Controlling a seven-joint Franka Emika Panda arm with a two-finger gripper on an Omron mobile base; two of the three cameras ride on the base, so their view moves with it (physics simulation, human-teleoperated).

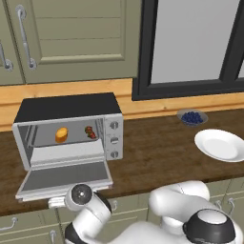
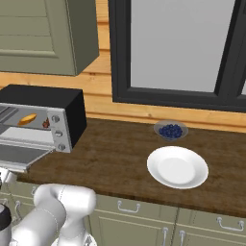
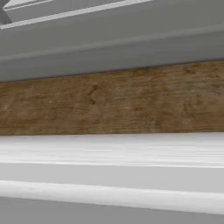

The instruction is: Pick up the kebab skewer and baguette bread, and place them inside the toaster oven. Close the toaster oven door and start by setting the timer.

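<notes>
The toaster oven (image 1: 69, 128) stood at the left, its toaster oven door (image 1: 66, 177) dropped open; one baguette bread (image 1: 61, 135) and one kebab skewer (image 1: 90, 132) lay inside, apart. The gripper (image 1: 56, 202) sat at the door's handle, fingers hidden, so its state couldn't be told. The right base view cut the oven's left side. Rightward were one berry bowl (image 1: 192, 117) and one white plate (image 1: 220, 145).

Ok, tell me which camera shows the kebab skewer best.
The left base view: the kebab skewer lies on the rack inside the open toaster oven, right of the baguette bread. In the right base view it is a red sliver at the oven's edge.
</notes>
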